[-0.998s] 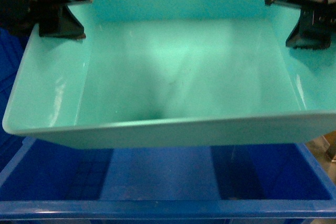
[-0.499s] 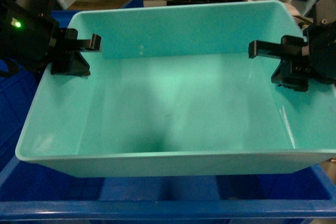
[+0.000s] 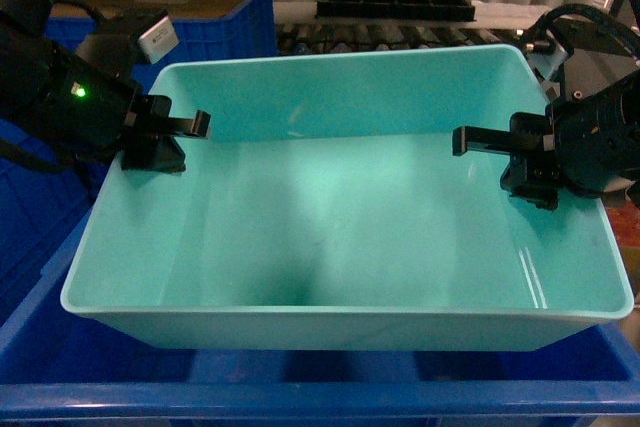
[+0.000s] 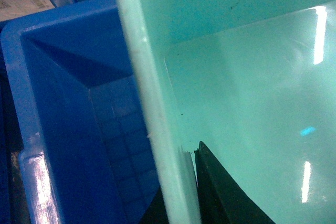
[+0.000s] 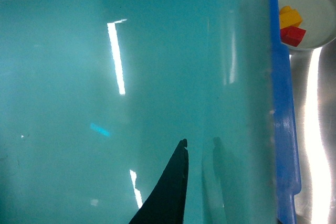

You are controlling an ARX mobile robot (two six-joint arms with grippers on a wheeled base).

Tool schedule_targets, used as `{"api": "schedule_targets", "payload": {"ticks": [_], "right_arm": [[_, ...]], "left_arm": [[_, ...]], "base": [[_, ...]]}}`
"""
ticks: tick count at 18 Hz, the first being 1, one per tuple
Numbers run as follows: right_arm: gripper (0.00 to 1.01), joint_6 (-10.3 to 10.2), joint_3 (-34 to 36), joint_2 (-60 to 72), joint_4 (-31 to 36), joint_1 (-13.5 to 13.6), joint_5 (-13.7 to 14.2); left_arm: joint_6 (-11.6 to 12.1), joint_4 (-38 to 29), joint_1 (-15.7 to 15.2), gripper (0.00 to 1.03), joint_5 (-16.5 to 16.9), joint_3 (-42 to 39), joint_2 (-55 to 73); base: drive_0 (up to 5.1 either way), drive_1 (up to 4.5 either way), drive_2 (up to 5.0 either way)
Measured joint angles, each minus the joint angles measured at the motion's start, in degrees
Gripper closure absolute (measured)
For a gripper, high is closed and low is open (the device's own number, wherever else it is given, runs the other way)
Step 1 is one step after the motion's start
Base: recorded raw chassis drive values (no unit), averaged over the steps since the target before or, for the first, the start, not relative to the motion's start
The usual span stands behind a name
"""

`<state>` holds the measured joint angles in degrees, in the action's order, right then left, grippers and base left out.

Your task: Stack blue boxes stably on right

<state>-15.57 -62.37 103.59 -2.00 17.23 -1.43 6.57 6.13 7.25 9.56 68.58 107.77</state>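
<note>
Turquoise tub [image 3: 340, 237], smooth and taper-walled: left gripper [image 3: 160, 142] and right gripper [image 3: 520, 162] clamp its side walls.

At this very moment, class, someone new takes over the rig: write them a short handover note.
Left gripper: shut on the turquoise tub's left wall, one of its fingers inside.
Right gripper: shut on the right wall likewise.
Tub: held roughly level, over the royal-blue crate, partly inside its walls.
Done: tub gripped on both sides and brought above the crate.
Left: lower it until seated, check it sits even, open both grippers, withdraw.
Whether the tub touches the crate floor cannot be told.
</note>
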Motion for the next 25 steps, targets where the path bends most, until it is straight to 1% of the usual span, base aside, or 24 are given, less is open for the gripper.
{"api": "schedule_targets", "payload": {"ticks": [2,5,8,13,14,15,16,17,18,19,21,23,25], "right_arm": [[0.93,-0.09,0.0,0.33,1.25,-0.04,0.39],[0.93,-0.39,-0.46,0.2,3.15,-0.68,0.66],[0.93,-0.46,-0.52,0.04,2.91,-0.76,0.61],[0.93,-0.46,-0.52,0.04,2.95,-0.76,0.61],[0.93,-0.74,-0.68,-0.28,1.99,-0.76,0.35],[0.93,-1.22,-1.36,-0.63,-0.59,-0.76,-0.11],[0.93,-1.88,-2.78,-0.66,-3.02,-0.74,-0.57],[0.93,-1.95,-4.33,-0.57,-4.59,-0.74,-0.79],[0.93,-1.55,-6.49,0.2,-7.08,-0.76,-1.03],[0.93,-1.29,-8.24,1.9,-7.82,-0.76,-0.94],[0.93,-0.98,-10.8,6.73,-9.77,-1.2,-1.86],[0.93,-0.94,-11.19,10.95,-9.79,-1.2,-2.73],[0.93,-0.92,-12.46,13.22,-9.6,-1.2,-2.71]], "left_arm": [[-0.09,-4.39,-0.42,1.0,0.5,-1.33,0.28],[-1.81,-10.99,-0.7,1.01,0.61,-2.95,-1.14],[-2.25,-10.86,-0.59,1.01,0.61,-2.97,-1.33],[-2.29,-11.52,-0.57,1.01,0.52,-3.21,-1.46],[-2.36,-12.37,-0.31,1.01,-0.09,-4.72,-2.82],[-2.91,-10.91,0.24,1.01,-1.2,-5.73,-4.57],[-3.13,-10.45,0.48,1.01,-2.14,-5.73,-5.55],[-3.15,-9.88,0.57,1.01,-2.58,-5.01,-5.7],[-3.5,-6.8,0.57,1.01,-2.6,-2.67,-4.59],[-3.43,-7.19,0.57,1.01,-2.71,-1.03,-2.54],[-3.08,-7.93,0.59,1.01,-2.58,-0.48,1.55],[-2.29,-6.86,0.57,1.01,-2.67,0.02,5.77],[-1.73,-4.87,0.55,1.01,-2.67,3.43,9.18]], "base": [[0.0,0.0,0.0],[0.0,0.0,0.0],[0.0,0.0,0.0],[0.0,0.0,0.0],[0.0,0.0,0.0],[0.0,0.0,0.0],[0.0,0.0,0.0],[0.0,0.0,0.0],[0.0,0.0,0.0],[0.0,0.0,0.0],[0.0,0.0,0.0],[0.0,0.0,0.0],[0.0,0.0,0.0]]}}
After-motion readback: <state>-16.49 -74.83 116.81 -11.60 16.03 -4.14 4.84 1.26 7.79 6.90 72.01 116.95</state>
